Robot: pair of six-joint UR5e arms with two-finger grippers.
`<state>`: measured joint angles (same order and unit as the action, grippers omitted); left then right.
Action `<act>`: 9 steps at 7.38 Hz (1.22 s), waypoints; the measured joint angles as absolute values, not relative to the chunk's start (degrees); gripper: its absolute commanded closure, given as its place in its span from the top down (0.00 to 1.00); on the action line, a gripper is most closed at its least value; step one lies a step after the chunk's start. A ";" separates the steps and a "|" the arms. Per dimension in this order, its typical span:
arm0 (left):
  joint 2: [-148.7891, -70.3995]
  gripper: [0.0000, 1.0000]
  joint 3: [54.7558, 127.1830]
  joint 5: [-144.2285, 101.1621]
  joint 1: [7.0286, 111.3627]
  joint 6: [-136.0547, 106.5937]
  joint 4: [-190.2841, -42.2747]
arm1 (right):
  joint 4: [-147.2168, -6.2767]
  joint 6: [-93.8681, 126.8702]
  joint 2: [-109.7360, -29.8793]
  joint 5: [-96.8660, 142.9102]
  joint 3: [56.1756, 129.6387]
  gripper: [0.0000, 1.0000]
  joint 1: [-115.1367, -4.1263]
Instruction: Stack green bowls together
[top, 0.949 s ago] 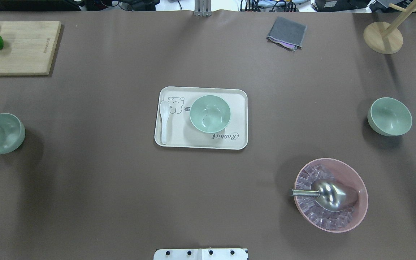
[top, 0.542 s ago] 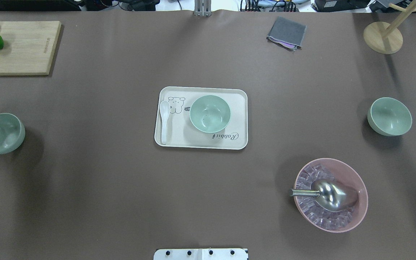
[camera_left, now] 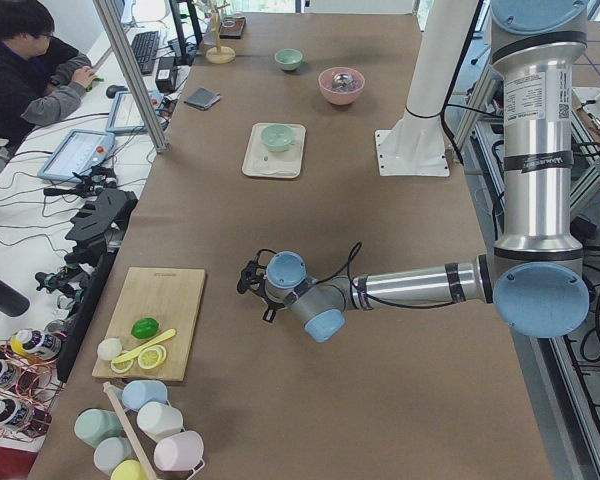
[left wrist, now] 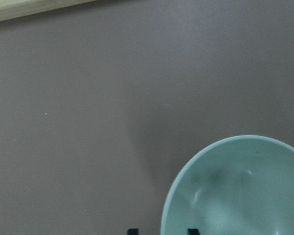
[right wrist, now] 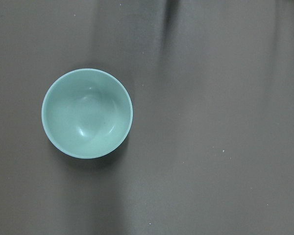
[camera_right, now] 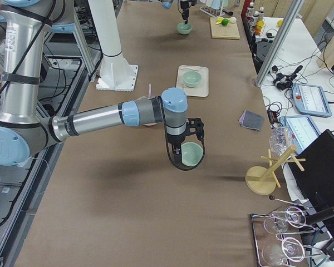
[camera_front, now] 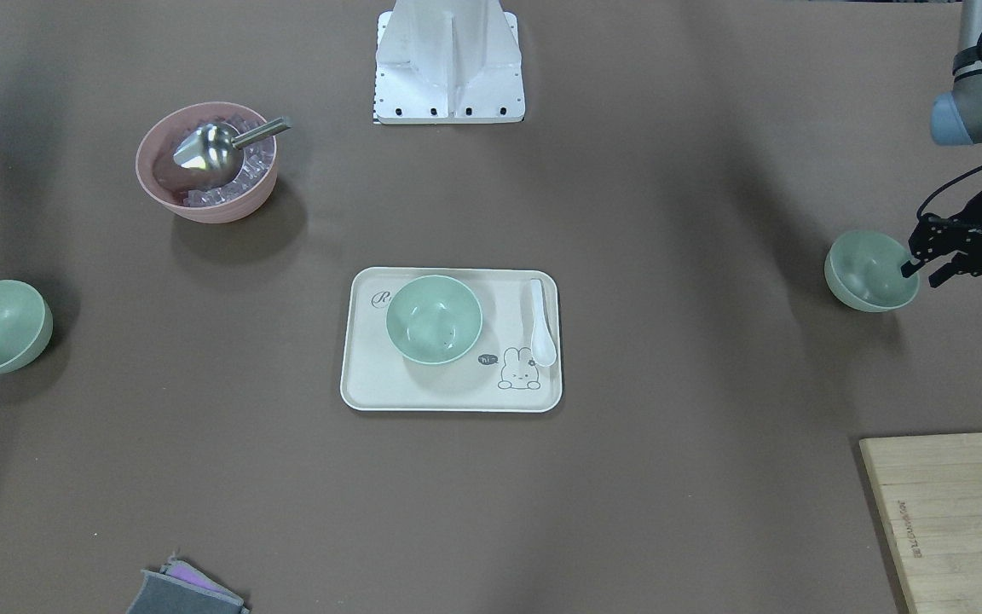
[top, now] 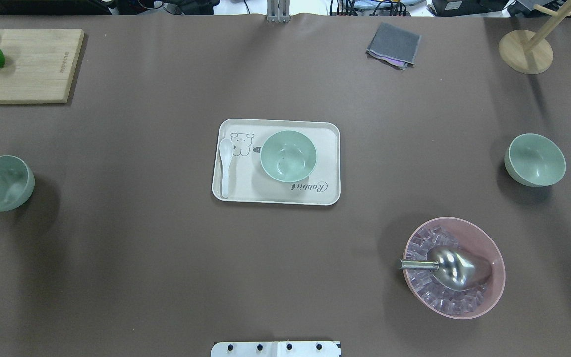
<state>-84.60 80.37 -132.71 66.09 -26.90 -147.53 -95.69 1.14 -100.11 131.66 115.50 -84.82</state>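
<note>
Three pale green bowls are in view. One [top: 288, 156] sits on the cream tray [top: 275, 196] at the table's middle. One [top: 535, 159] stands alone on the right; the right wrist view [right wrist: 87, 113] looks straight down on it. My right gripper [camera_right: 196, 132] hangs above it, and it is open. The third bowl [camera_front: 872, 270] stands at the far left edge [top: 1, 183]. My left gripper [camera_front: 922, 272] is closing there, one finger inside the rim and one outside, as the left wrist view [left wrist: 235, 188] shows.
A pink bowl [top: 454, 267] with ice cubes and a metal scoop stands front right. A white spoon [top: 225, 166] lies on the tray. A cutting board [top: 28, 64] with lime pieces is far left, a grey cloth [top: 394, 44] and a wooden stand [top: 525, 51] at the back.
The left gripper's fingertip at the left bowl's rim has slid slightly toward the robot's side. None of the bowls has moved.
</note>
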 measured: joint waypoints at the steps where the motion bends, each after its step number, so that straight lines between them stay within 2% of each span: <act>1: -84.58 0.00 80.47 -132.71 66.05 -26.90 -147.55 | -95.66 1.14 -100.11 131.66 115.50 1.00 -84.81; 4: -84.63 0.00 83.56 -133.31 66.05 -27.45 -146.46 | -95.63 1.22 -100.08 131.66 115.50 1.00 -84.81; 9: -88.26 0.00 101.00 -133.21 62.78 -39.72 -130.58 | -95.66 1.31 -100.09 131.63 115.58 1.00 -84.81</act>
